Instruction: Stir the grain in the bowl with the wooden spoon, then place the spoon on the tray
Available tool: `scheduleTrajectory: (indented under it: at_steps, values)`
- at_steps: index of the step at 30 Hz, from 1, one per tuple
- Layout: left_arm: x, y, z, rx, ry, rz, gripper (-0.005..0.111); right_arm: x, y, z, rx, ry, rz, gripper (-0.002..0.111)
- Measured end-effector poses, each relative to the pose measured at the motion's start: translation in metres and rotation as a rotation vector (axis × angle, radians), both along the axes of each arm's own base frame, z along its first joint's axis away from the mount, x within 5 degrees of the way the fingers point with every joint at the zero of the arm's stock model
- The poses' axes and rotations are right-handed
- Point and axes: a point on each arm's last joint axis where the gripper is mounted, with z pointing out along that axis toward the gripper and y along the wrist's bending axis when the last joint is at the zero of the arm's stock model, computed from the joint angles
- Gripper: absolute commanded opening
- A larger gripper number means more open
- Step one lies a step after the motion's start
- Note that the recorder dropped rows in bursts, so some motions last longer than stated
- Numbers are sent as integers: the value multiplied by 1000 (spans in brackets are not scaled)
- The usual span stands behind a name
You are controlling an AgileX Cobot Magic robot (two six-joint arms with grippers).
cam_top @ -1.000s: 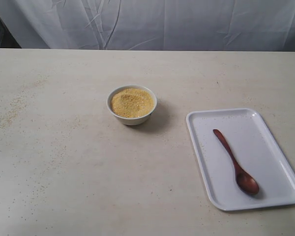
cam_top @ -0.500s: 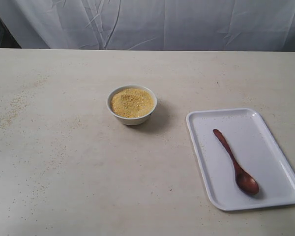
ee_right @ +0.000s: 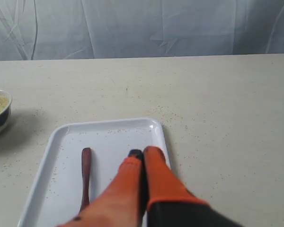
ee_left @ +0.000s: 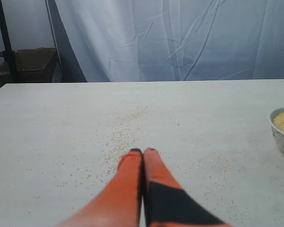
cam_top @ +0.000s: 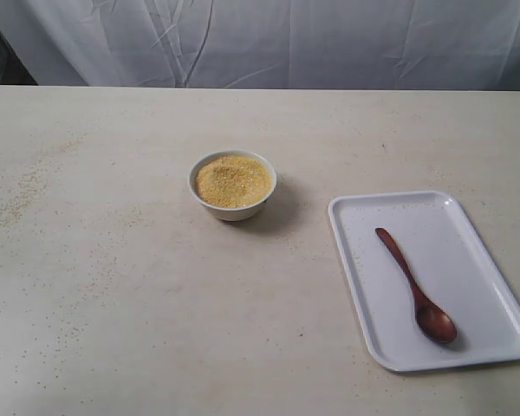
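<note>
Slim dark wooden spoon [cam_top: 414,284] flat on smooth white rectangular tray [cam_top: 364,225], near bench's front right corner. Fine golden grain [cam_top: 232,179] mounded in round white bowl [cam_top: 232,208], mid-bench. Left gripper [ee_left: 143,151], right gripper [ee_right: 143,152]: orange fingers pressed together.

My right gripper [ee_right: 142,152] looks like smooth, matt orange plastic. The wooden spoon [cam_top: 412,282] is dark and polished, the tray [cam_top: 364,260] smooth glossy white plastic, the bowl [cam_top: 232,211] glazed ceramic, the grain [cam_top: 232,180] dry and gritty, the table [cam_top: 156,303] matt, the backdrop [cam_top: 329,43] creased cloth.
</note>
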Motion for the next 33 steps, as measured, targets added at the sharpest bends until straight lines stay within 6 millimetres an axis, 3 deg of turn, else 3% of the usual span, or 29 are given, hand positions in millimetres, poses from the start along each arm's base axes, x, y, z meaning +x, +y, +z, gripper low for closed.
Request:
scheduleTrajectory:
  at_steps: [18,26,33]
  values:
    - [0,0,-1,0,2,0,0,-4,-4,4,32,-69,-94,1]
    - [0,0,-1,0,2,0,0,-2,-4,-21,34,2,-94,1]
    - [0,0,-1,0,2,0,0,-2,-4,-22,34,3,-94,1]
